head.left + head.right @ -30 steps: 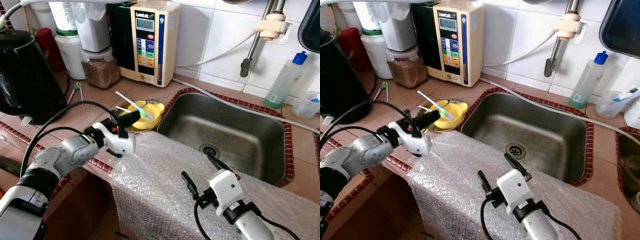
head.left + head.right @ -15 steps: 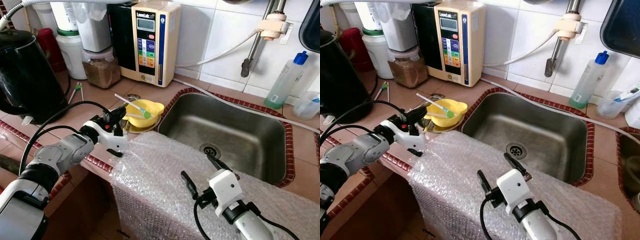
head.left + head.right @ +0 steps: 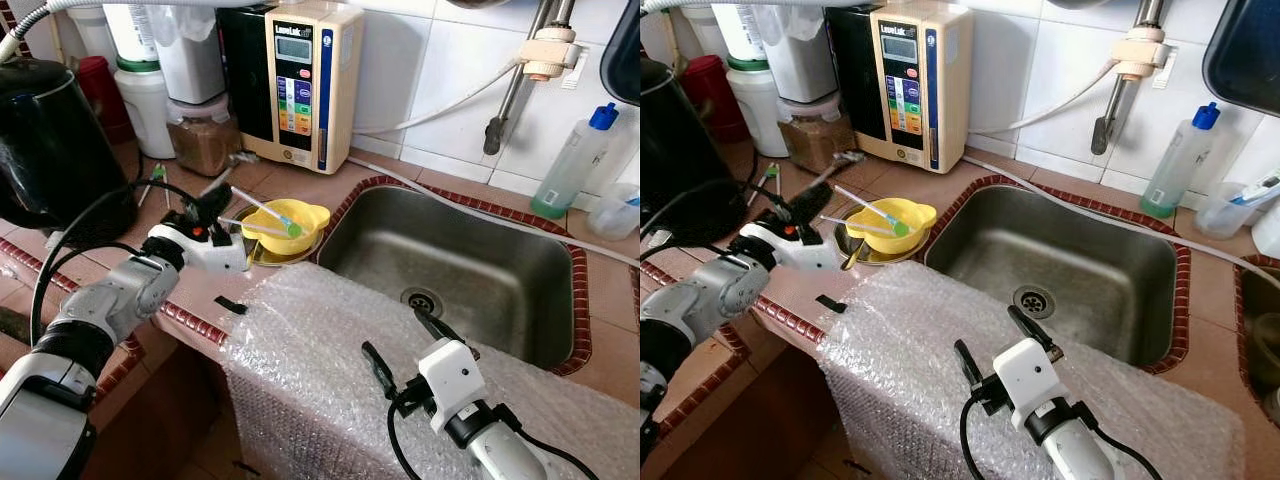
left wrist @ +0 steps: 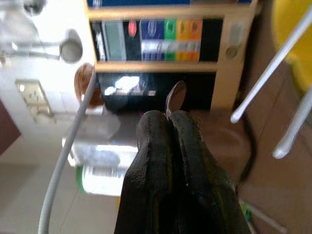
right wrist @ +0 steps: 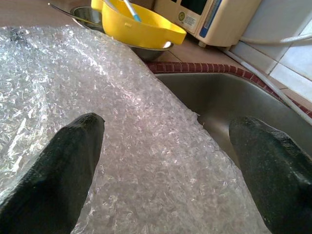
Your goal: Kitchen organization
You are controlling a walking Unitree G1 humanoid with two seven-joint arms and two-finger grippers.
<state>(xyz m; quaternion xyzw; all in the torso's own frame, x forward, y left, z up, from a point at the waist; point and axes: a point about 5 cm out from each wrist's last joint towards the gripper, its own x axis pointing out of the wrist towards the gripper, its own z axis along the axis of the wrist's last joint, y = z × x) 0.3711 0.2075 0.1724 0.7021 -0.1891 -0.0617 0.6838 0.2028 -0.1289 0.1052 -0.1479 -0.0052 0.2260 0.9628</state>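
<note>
While the left gripper (image 3: 212,200) pinches a metal spoon (image 3: 845,158) by the very end of its handle, the hold looks thin: I judge a quick swing could let the spoon twist free, or clip the white sticks (image 3: 262,210) leaning out of the yellow bowl (image 3: 290,225), just beside it at 3 o'clock. From the head views, the spoon points toward 1 o'clock, above the tiled counter (image 3: 150,240) in front of the jar (image 3: 203,135). At 5 o'clock, well apart, the right gripper (image 3: 405,345) hovers over bubble wrap (image 3: 320,390) at the sink's (image 3: 450,260) near edge. From the left wrist view, both black fingers (image 4: 156,146) are pressed together on the spoon. From the right wrist view, its fingers (image 5: 58,165) are spread wide above the wrap, holding nothing.
</note>
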